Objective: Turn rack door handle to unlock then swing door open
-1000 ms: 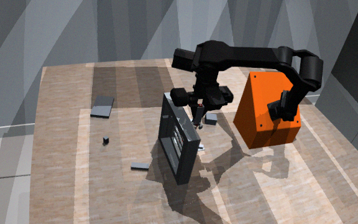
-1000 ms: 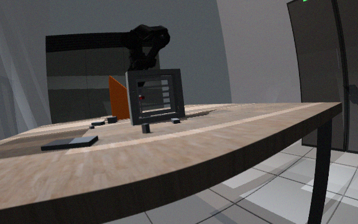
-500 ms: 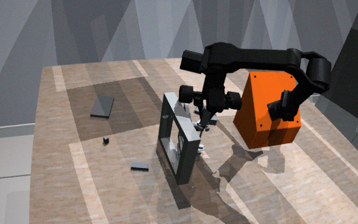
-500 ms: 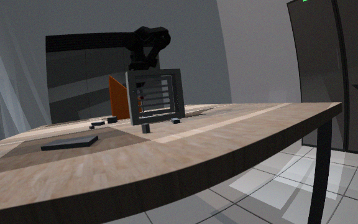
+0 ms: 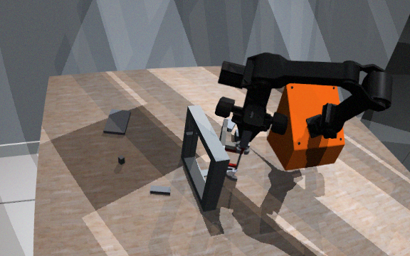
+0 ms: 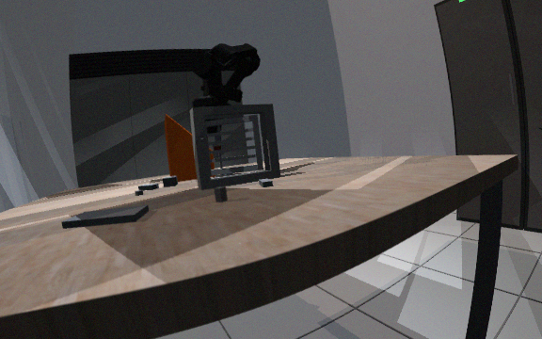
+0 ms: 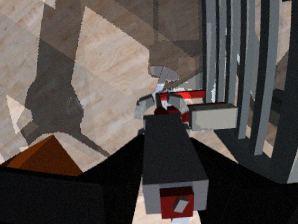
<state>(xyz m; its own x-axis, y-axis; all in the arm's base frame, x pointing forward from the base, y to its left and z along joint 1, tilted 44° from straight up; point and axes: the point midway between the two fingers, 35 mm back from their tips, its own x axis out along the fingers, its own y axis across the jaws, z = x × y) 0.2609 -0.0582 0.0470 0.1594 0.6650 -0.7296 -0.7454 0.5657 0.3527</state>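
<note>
The dark grey rack frame (image 5: 205, 129) (image 6: 200, 146) (image 7: 292, 100) stands upright mid-table. Its slatted door (image 7: 240, 60) (image 6: 247, 137) stands swung some way out of the frame on the arm's side; I cannot tell the angle. The red handle (image 5: 230, 151) (image 7: 192, 94) (image 6: 217, 148) sits on the door's face. My gripper (image 5: 240, 151) (image 7: 164, 143) reaches down from above beside the frame and is shut on the handle. In the wrist view a red bar runs sideways from the fingers toward the slats, with a grey block (image 7: 215, 117) under it.
A big orange block (image 5: 305, 117) (image 6: 177, 151) (image 7: 40, 155) stands under the arm's base. A flat grey slab (image 5: 117, 121) (image 6: 106, 216), a small cube (image 5: 121, 160) (image 6: 220, 194) and a short bar (image 5: 160, 190) (image 6: 265, 182) lie on the frame's far side. A tall dark cabinet (image 6: 511, 113) stands off the table.
</note>
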